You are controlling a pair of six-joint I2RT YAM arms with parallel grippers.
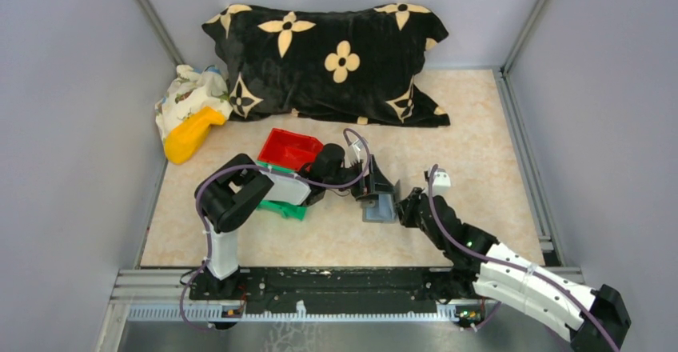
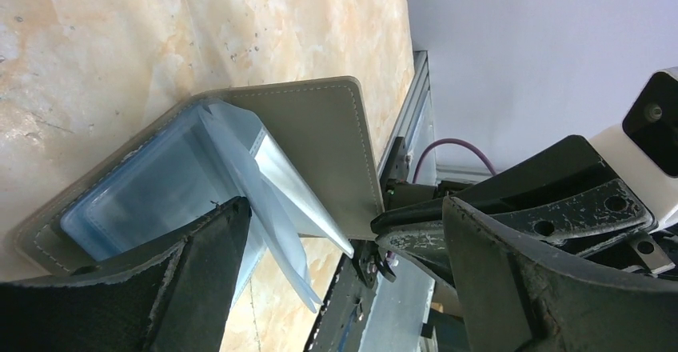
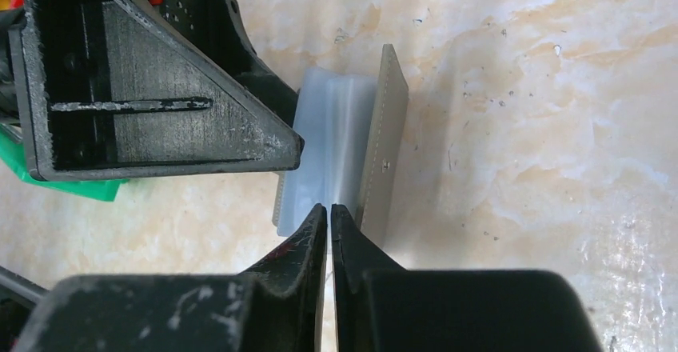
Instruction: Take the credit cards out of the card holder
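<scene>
The card holder [image 1: 378,207] lies opened on the table between both arms. Its grey cover [image 2: 320,140] stands spread, and pale blue-grey sleeves [image 2: 164,192] fan out of it. No credit cards can be told apart inside the sleeves. My left gripper [image 2: 345,208] is open wide above the holder, with one finger [image 2: 200,276] resting over the sleeves. My right gripper [image 3: 329,208] has its jaws pinched almost together at the near edge of the sleeves [image 3: 328,140], beside the cover [image 3: 384,140]. Whether a sleeve edge lies between them is hidden.
A red bin [image 1: 288,148] and a green bin [image 1: 284,208] sit under the left arm. A black flowered pillow [image 1: 328,60] fills the back. A yellow object [image 1: 188,136] and a patterned cloth [image 1: 188,92] lie at the left wall. The metal rail [image 1: 320,280] runs along the near edge.
</scene>
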